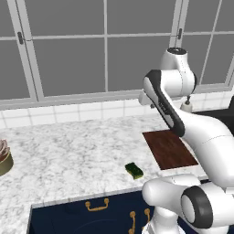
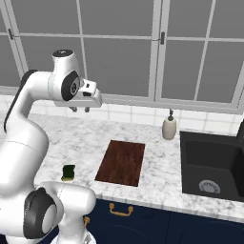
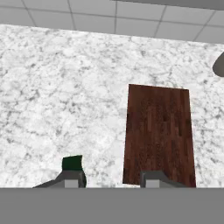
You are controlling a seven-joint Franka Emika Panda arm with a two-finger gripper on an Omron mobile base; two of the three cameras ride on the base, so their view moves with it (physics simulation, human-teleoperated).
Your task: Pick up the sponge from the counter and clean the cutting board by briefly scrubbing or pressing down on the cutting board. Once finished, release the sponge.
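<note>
Gripper (image 2: 79, 109): raised well above counter, pointing down, fingers wide apart, holding nothing.
Counter (image 1: 68, 155): white-grey marble, above navy cabinets w/ gold handles.
Sink (image 2: 214, 164): black basin, right of board, apart from it.
Cutting board (image 2: 121, 162): dark red-brown, flat on counter, near front edge.
Soap bottle (image 2: 169, 127): cream, upright, by tiled backsplash, behind board.
Sponge (image 1: 134, 170): green top, on counter left of board, near but not touching it.

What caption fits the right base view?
Gripper open and empty above the counter; sponge lies left of the board.
</note>
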